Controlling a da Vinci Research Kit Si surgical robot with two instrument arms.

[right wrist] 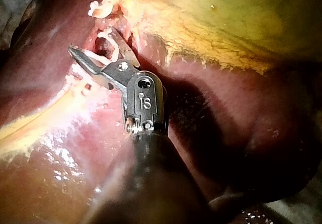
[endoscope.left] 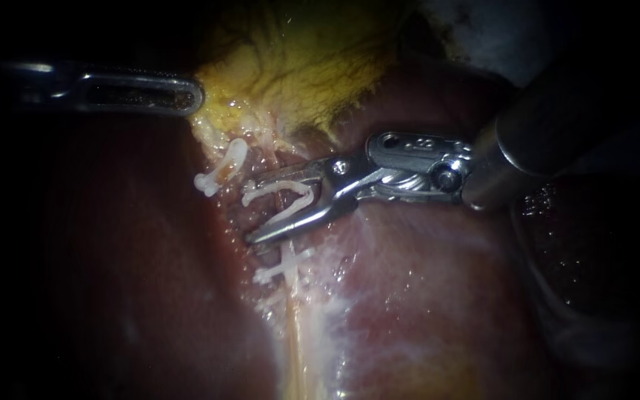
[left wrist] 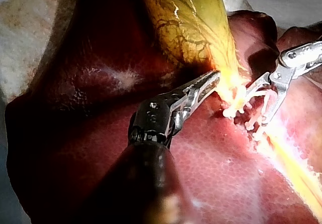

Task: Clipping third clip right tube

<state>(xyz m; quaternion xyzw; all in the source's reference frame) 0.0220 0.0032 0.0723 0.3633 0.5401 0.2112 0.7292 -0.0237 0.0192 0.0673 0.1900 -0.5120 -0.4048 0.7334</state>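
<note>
Where the liver (endoscope.left: 424, 296) lay nearest you, the right tube (endoscope.left: 294, 348) ran up its surface as a pale yellow line. A white set clip (endoscope.left: 283, 270) crossed that tube, just below your right instrument (endoscope.left: 252, 210). Its jaws stood wide apart yet held an open clip (endoscope.left: 279, 189) between them, one clip arm against each jaw, with the tube passing through the gap. Just beside it, toward your left, another clip (endoscope.left: 220, 169) sat on a second strand of tissue. Farther back, your left instrument (endoscope.left: 190, 96) had its jaws narrowly closed on the edge of the gallbladder (endoscope.left: 298, 67), whose yellow, veined wall rose behind both instruments.
</note>
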